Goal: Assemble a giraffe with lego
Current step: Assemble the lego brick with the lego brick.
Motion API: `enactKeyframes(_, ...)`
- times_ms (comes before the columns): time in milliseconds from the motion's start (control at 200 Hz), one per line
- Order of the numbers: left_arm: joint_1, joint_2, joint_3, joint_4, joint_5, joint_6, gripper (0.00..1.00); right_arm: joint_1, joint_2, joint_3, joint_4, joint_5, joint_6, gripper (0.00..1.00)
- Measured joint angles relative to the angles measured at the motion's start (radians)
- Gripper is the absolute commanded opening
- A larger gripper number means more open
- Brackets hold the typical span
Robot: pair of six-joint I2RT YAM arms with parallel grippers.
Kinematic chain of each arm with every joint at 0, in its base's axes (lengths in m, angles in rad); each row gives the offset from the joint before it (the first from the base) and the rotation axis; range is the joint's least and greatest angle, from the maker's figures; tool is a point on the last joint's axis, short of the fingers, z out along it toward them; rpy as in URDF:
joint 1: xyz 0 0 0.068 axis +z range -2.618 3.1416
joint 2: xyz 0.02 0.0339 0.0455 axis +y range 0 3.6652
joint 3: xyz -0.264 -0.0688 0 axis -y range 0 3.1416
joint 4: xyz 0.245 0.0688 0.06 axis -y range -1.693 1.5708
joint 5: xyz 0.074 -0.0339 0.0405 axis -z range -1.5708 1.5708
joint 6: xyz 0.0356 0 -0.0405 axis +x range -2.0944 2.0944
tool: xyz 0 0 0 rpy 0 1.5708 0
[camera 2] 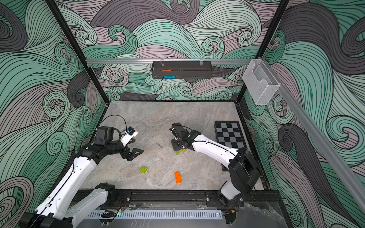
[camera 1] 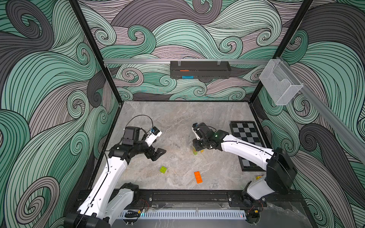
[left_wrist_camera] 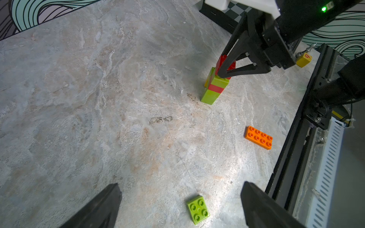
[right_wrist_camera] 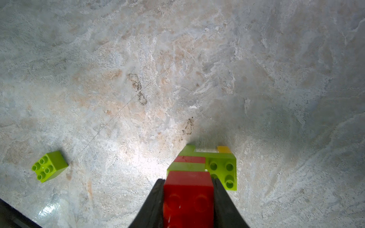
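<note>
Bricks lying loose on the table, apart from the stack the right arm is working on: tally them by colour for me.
lime green brick: 1
orange brick: 1
Total: 2

Even overhead light, soft wrist-view glare

Both top views look steeply down from high over the near edge of the grey marbled tabletop (camera 1: 177,122). The left wrist camera looks obliquely across at the banded lime-and-red brick stack (left_wrist_camera: 214,90) from well apart; the right wrist camera looks down from close above it. Both wrist views share the small lime green square brick (left_wrist_camera: 198,209).
</note>
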Motion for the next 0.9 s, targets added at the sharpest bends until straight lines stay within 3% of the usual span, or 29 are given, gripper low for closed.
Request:
enactKeyframes(160, 0.0, 0.0, 0.0, 0.0, 0.0, 0.0, 0.99, 0.001, 0.0, 0.0, 0.002, 0.001, -0.001, 0.43)
enactKeyframes(595, 0.0, 0.0, 0.0, 0.0, 0.0, 0.0, 0.99, 0.005, 0.011, 0.005, -0.097, 0.0, -0.01, 0.49)
enactKeyframes(901, 0.0, 0.0, 0.0, 0.0, 0.0, 0.0, 0.99, 0.005, 0.011, 0.082, -0.141, 0.009, -0.025, 0.65)
